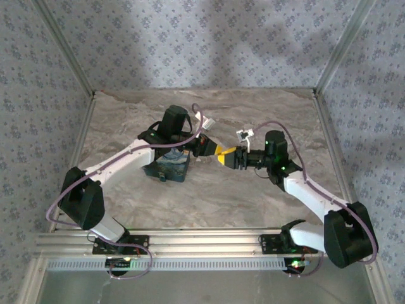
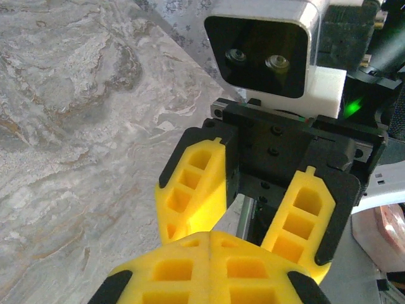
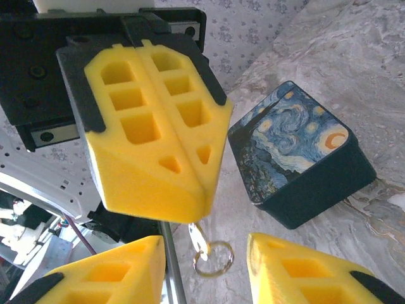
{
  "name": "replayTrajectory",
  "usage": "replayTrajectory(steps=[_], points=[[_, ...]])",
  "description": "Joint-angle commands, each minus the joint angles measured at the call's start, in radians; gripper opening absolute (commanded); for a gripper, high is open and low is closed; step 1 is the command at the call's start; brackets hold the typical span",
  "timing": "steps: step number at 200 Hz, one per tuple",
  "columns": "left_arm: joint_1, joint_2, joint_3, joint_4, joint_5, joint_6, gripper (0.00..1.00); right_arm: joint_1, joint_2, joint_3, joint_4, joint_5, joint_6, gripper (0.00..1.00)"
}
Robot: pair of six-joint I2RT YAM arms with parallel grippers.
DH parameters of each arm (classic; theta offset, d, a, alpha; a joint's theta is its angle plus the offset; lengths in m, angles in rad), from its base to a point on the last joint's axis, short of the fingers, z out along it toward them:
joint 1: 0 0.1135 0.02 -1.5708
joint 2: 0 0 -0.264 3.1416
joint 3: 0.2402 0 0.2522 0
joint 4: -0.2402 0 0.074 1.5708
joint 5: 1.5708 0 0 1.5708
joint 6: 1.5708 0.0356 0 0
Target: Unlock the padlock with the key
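Your left gripper (image 3: 185,210) is clamped shut, its two yellow fingers pressed flat together; from between their tips the key (image 3: 196,235) hangs down, a slim pale piece pinched at its upper end, with a small metal key ring (image 3: 213,259) dangling from its lower end. Your right gripper (image 2: 245,225) faces it head-on with its jaws standing apart; in the right wrist view its own fingers (image 3: 107,278) rise at either side of the key and ring, and neither one touches them, so that hand holds nothing.

In the left wrist view you see the same meeting from the other side: the closed left gripper (image 2: 209,244) points straight into the gap between the right gripper's spread yellow fingers (image 2: 190,190), its tips already between them.

A box (image 3: 297,152) lies on the marble-patterned table (image 1: 253,196), its blue and yellow swirl-printed face turned upward and its dark sides below; it sits apart from the key, off to the right of the left gripper in the right wrist view. From above, you find the box (image 1: 169,170) beneath the left arm's wrist, to the left of where the two grippers meet; no finger touches it. I cannot tell from these views where the padlock's keyhole is.
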Motion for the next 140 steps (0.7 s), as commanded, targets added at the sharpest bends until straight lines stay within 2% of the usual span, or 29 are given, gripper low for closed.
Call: replayTrajectory(steps=[1,33,116,140], points=[[0.004,-0.002,0.032,0.005,0.029,0.01,0.0,0.006,0.009,0.038,0.026,-0.009,-0.015,0.36],[0.004,-0.002,0.032,0.005,0.029,0.01,0.0,0.005,0.008,0.035,0.024,-0.002,-0.016,0.29],[0.004,0.001,0.035,0.008,0.021,0.008,0.0,-0.001,-0.008,0.013,-0.001,0.003,-0.023,0.21],[0.004,0.004,0.036,0.012,0.018,0.008,0.0,-0.003,-0.009,0.014,-0.009,0.002,-0.028,0.13]])
